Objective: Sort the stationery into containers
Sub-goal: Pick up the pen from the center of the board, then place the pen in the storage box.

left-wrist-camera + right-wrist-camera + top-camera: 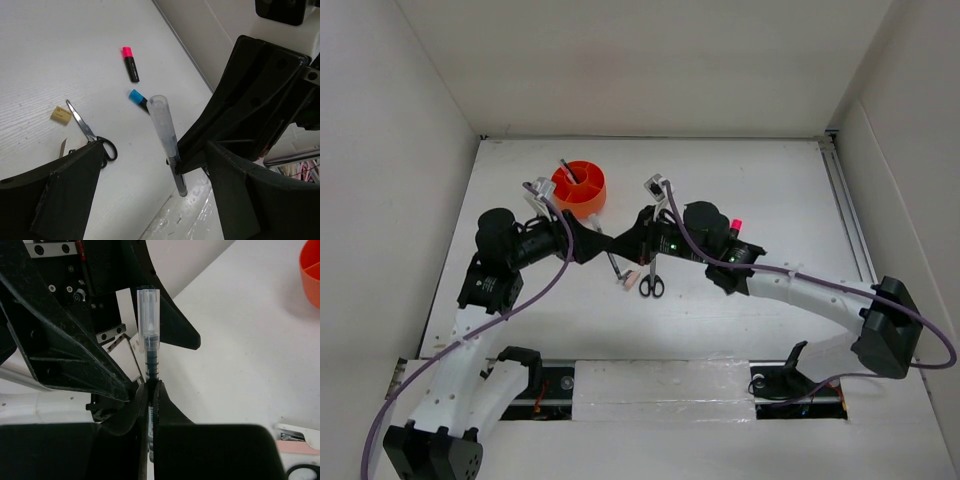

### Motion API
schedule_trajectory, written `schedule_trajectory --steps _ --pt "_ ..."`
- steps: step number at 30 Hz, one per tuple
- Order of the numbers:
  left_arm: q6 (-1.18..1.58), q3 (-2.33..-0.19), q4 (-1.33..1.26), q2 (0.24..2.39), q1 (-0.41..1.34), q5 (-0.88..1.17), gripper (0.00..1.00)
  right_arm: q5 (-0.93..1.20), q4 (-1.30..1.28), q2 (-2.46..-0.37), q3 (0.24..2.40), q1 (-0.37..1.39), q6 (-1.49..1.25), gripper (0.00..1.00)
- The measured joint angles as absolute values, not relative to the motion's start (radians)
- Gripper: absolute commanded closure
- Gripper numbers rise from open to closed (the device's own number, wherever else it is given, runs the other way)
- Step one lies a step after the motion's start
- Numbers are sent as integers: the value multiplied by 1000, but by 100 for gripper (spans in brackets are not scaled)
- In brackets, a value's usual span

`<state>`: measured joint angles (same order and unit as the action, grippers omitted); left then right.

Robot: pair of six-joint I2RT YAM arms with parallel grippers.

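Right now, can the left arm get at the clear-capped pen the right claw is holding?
Probably yes. The left claw is open, the clear-capped pen stands between its fingers, and nothing else sits in that gap. The right claw pinches only the lower barrel, leaving the capped end free.

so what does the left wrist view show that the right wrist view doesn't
Only the left wrist view: the pink-capped marker, the blue-capped marker and the tan eraser. Only the right wrist view: the orange tub, just its rim at the edge. Both: the clear-capped pen, clamped upright in the right gripper.
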<state>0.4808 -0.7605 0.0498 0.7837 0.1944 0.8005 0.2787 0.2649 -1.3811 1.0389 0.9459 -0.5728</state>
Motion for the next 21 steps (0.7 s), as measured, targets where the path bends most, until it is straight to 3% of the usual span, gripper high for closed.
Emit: schedule_trajectory --steps 5,6,10,13,16,18,19,20,21 --pt "484 -760 49 756 194 801 47 290 296 -1406 1039 963 -577 100" --pt "484 -760 47 750 194 801 59 293 300 -1409 1039 965 -578 100" --pt "484 -760 43 740 194 780 80 316 315 -1413 1039 984 -582 100" --pt "493 -760 41 740 196 782 86 316 318 -1415 1039 990 -581 100" --pt "514 -760 33 743 199 795 100 316 318 -1416 1039 990 -579 100" --pt "519 -760 33 744 201 793 100 317 318 -1417 1039 990 -578 98" --pt "521 -760 33 744 201 789 100 318 318 -1417 1039 990 -577 92" --pt "522 -760 33 744 201 786 100 316 319 -1417 1037 990 -575 67" --pt "525 -760 33 745 201 783 100 311 322 -1416 1035 990 -580 49"
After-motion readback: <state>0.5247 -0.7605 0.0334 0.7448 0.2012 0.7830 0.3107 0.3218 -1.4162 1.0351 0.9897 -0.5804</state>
